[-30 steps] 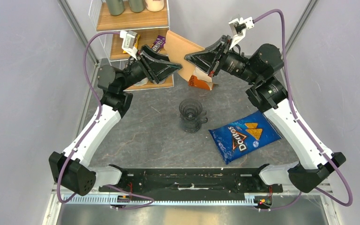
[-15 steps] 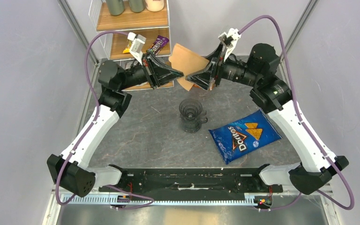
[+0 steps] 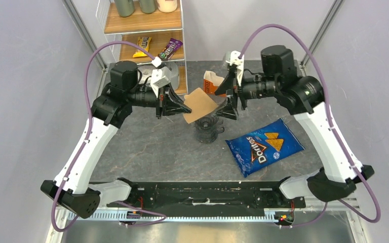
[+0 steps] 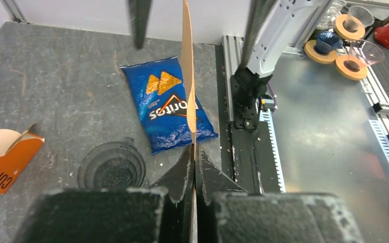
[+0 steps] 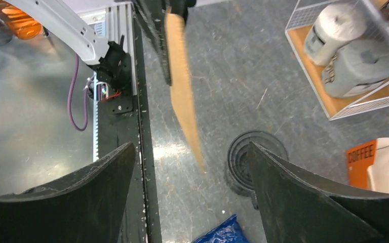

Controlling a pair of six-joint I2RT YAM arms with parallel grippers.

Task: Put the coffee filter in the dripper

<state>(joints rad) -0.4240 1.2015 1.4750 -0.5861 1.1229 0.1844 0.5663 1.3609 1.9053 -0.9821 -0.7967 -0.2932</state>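
Our left gripper (image 4: 193,152) is pinched shut on the edge of the thin tan-brown paper coffee filter (image 4: 187,76), which sticks straight out from its fingertips. Our right gripper (image 5: 191,147) is spread wide, with the filter hanging between its fingers, clear of both. The dark smoky translucent plastic cone dripper (image 5: 256,158) stands below the filter.

You have the coffee filter (image 3: 200,103), a tan paper fan still folded flat, pinched at one edge in the left tool (image 4: 193,152). It stands clear of the surface (image 3: 172,147) and shows edge-on in both wrist views. Well beneath it the dripper (image 3: 206,124) stands upright on a dark glass server. It is a dark, smoky, translucent cone, rim up and ribbed inside, with a small side handle.
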